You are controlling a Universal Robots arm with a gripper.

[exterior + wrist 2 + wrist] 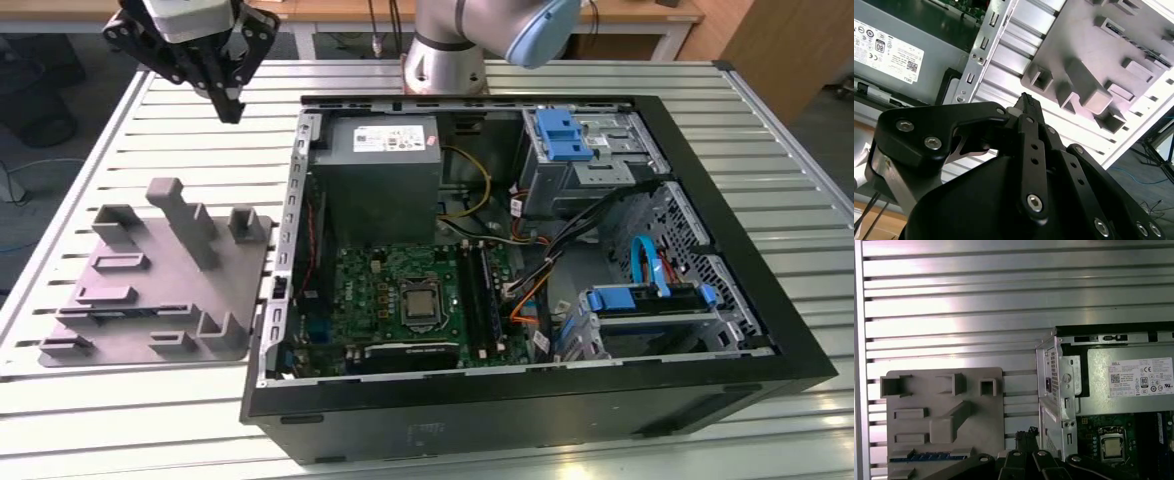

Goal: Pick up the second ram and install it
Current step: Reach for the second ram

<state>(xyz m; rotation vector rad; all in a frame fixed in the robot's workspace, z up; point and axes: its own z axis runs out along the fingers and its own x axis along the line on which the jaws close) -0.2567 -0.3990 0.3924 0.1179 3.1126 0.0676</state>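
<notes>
Gripper (232,108) hovers over the surface (174,130), between grey holder (160,280) and computer case (534,420); fingers (1030,125) closed together, gripping nothing; second ram (929,456) lies in the holder, well apart from the gripper; pick-up and installation not yet done.

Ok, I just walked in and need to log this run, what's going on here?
A robot arm's gripper hangs over the slatted table, between the grey holder tray and the open computer case. Its fingers are shut and hold nothing. A dark stick, probably the second ram, lies in the tray, not picked up yet.
</notes>
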